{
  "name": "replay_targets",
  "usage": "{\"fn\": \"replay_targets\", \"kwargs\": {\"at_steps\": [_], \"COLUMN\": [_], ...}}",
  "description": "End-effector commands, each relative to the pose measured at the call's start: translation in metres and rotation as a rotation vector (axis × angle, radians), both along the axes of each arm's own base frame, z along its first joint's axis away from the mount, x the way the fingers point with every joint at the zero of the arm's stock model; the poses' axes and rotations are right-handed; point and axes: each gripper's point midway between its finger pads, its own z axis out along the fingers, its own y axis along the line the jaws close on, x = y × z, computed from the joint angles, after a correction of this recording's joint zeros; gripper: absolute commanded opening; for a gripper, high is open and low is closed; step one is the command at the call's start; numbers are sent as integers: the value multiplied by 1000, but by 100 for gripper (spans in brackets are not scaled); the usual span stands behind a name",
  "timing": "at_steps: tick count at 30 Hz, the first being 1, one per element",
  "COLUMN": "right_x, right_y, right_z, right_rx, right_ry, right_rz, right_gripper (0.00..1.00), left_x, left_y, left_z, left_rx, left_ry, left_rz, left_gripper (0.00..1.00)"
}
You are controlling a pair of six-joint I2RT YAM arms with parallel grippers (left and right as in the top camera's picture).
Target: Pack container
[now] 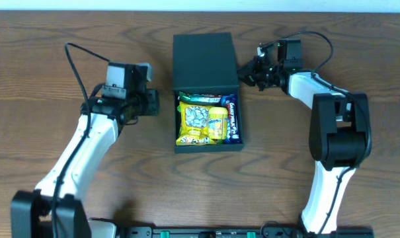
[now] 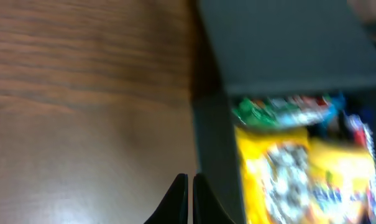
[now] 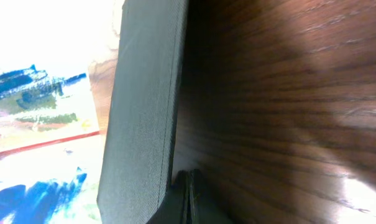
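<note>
The dark teal-green container (image 1: 207, 147) sits mid-table with its flap lid (image 1: 204, 61) folded back and standing partly up. Inside lie yellow, green and blue snack packets (image 1: 208, 119). My left gripper (image 1: 155, 104) is shut and empty, just left of the container's left wall; the left wrist view shows its fingertips (image 2: 189, 186) beside that wall (image 2: 214, 155). My right gripper (image 1: 242, 74) is shut and empty against the lid's right edge; the right wrist view shows its fingertips (image 3: 188, 186) at the lid's edge (image 3: 144, 112).
The wooden table (image 1: 47, 39) surrounds the container. Black cables loop off both arms, one at the left (image 1: 74, 63) and one at the right (image 1: 319, 39). The arm bases stand at the near edge.
</note>
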Motion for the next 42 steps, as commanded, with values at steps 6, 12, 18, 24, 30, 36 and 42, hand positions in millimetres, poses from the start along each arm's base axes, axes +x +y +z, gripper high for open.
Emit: {"fn": "replay_targets", "kwargs": {"at_steps": [6, 12, 18, 24, 30, 36, 42], "right_x": [-5, -7, -13, -20, -21, -19, -20], "right_y": [13, 14, 17, 23, 22, 18, 18], "right_z": [12, 14, 10, 7, 9, 8, 8], "right_rx": [73, 85, 67, 56, 60, 60, 60], "right_ry": [0, -3, -2, -8, -23, -23, -20], "right_rz": [62, 75, 102, 137, 150, 142, 142], "right_gripper": [2, 1, 2, 2, 2, 2, 2], "left_x": [44, 87, 125, 134, 126, 144, 156], "left_y": [-22, -33, -44, -77, -86, -75, -13], "left_z": [-61, -62, -45, -45, -49, 16, 56], "left_rx": [-326, -401, -448, -550, -538, -595, -403], "left_ry": [131, 125, 102, 156, 183, 49, -78], "left_rz": [81, 96, 78, -8, -38, -98, 81], "left_gripper": [6, 6, 6, 6, 6, 6, 6]}}
